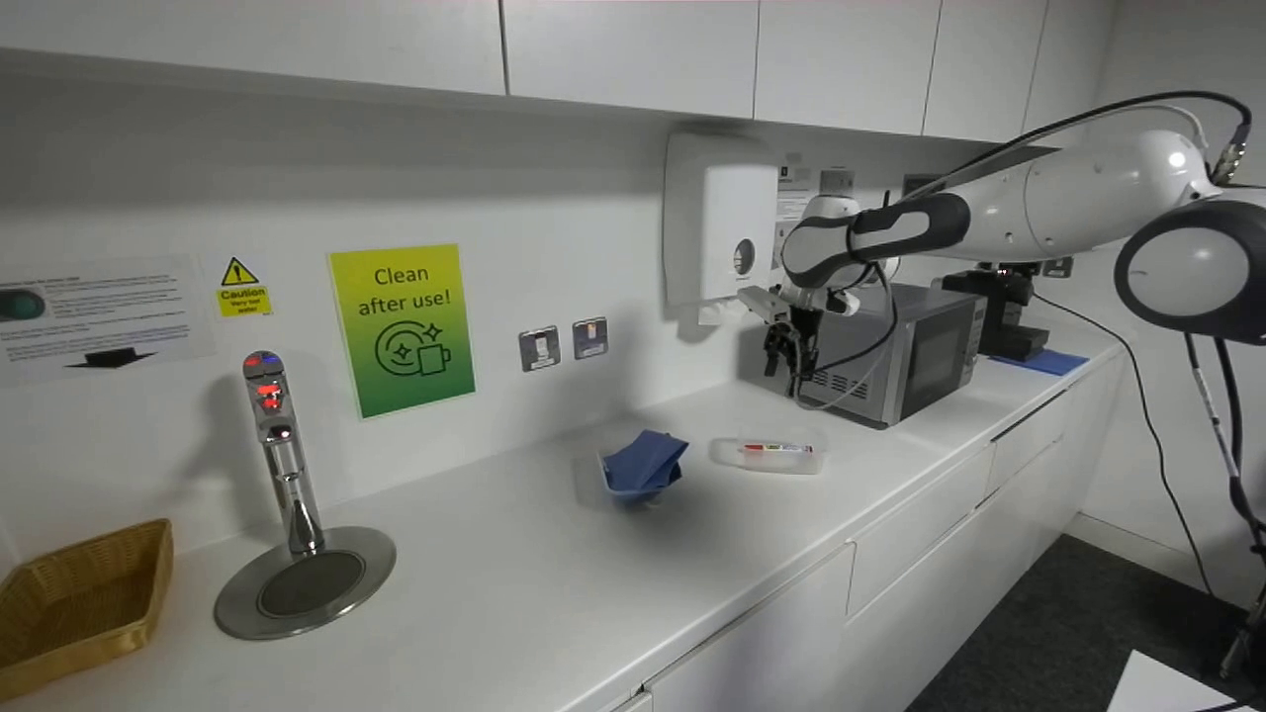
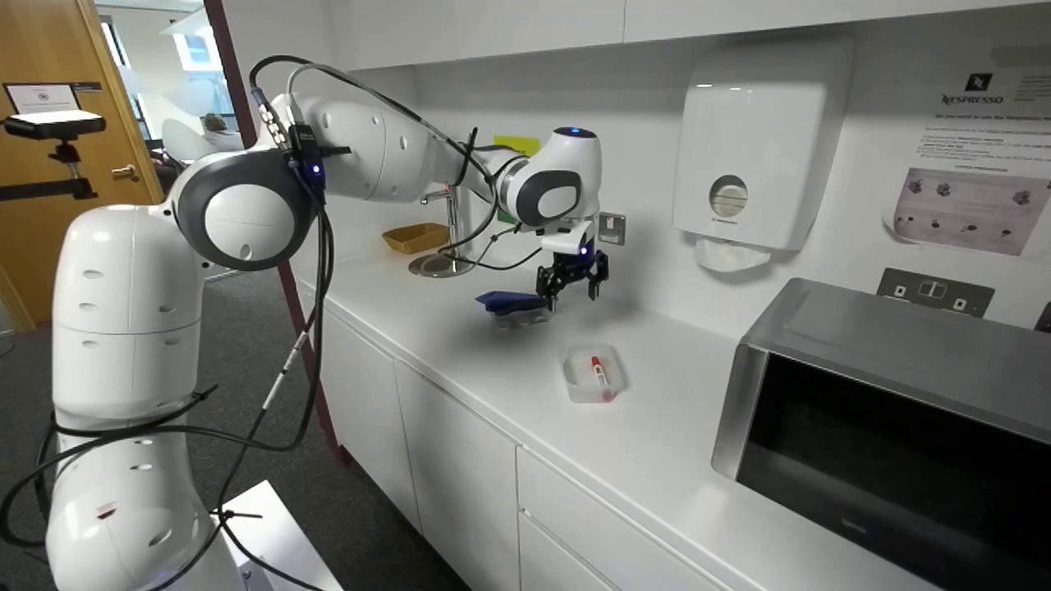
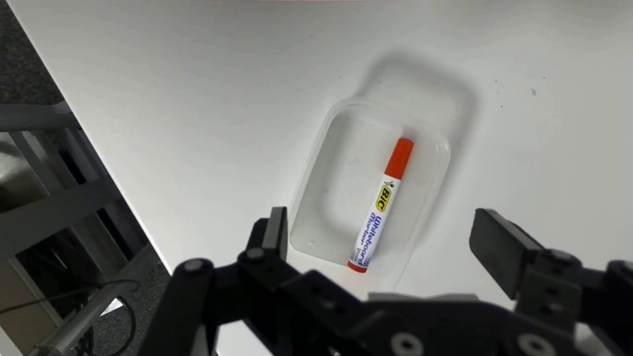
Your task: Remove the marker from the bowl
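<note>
White wall (image 1: 554, 237) & white cabs (image 1: 633, 54) above a long white surface (image 1: 475, 613); ref. pt. = the marker's clear tub (image 3: 341, 178). Marker (image 3: 374, 217), red & white, label BIC, lies inside that tub, slantwise on its floor, long red end near one end of it. Tool (image 2: 573, 294) hangs higher than the tub & apart from it, fingers (image 3: 500, 249) spread wide. Rel. to tool, marker is lower; per wrist view it shows ahead, short red end framed btwn the fingers, long red end farther out. Count: 1 marker; 1 tool, 2 fingers; 2 tubs, the 2nd tub (image 2: 517, 320) near marker's tub, on the side toward the tap (image 1: 287, 475); 2 blue sheets (paper or cloth, can't tell), i.e. folded sheet (image 1: 646, 461) sticking up out of 2nd tub & flat sheet (image 1: 1053, 363) well apart from marker's tub, by 1 black appliance (image 1: 1004, 316); 1 microwave (image 2: 854, 460), opp. side of marker's tub from 2nd tub; 1 tap on 1 round metal plate (image 1: 371, 569), past 2nd tub as seen from marker's tub; 1 wicker basket (image 1: 94, 598), farther from marker's tub than the tap; 1 dispenser (image 1: 720, 218) on the wall, higher than marker's tub; 1 green poster (image 1: 425, 381), also higher up, well apart from marker's tub, toward the tap; 1 robot arm (image 1: 1068, 198), white, in both ext. views, its links all higher than marker's tub in an exterior view.
</note>
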`<state>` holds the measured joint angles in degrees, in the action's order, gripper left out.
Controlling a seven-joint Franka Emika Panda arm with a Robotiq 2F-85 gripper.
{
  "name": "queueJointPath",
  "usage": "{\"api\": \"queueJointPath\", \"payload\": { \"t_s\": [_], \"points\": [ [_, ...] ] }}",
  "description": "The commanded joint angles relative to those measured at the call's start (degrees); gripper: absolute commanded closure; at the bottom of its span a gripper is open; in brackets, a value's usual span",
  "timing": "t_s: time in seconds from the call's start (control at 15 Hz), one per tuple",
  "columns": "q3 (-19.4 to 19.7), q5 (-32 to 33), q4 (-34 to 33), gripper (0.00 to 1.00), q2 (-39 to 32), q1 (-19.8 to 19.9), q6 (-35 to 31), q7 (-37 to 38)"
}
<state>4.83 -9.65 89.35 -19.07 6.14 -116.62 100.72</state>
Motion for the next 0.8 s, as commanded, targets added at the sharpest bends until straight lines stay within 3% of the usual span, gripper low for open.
{"api": "queueJointPath", "payload": {
  "t_s": [0.0, 0.13, 0.47, 0.73],
  "points": [
    [1.1, -1.8, -4.8, 0.0, -3.8, -0.7, 0.3, 4.0],
    [1.1, -1.9, -6.5, 0.1, -5.4, -0.8, 0.4, 6.4],
    [1.5, -1.7, -11.3, 0.22, -10.2, -0.6, 1.0, 12.0],
    [1.9, -0.9, -15.2, 0.24, -14.7, -0.7, 1.6, 16.0]
  ]
}}
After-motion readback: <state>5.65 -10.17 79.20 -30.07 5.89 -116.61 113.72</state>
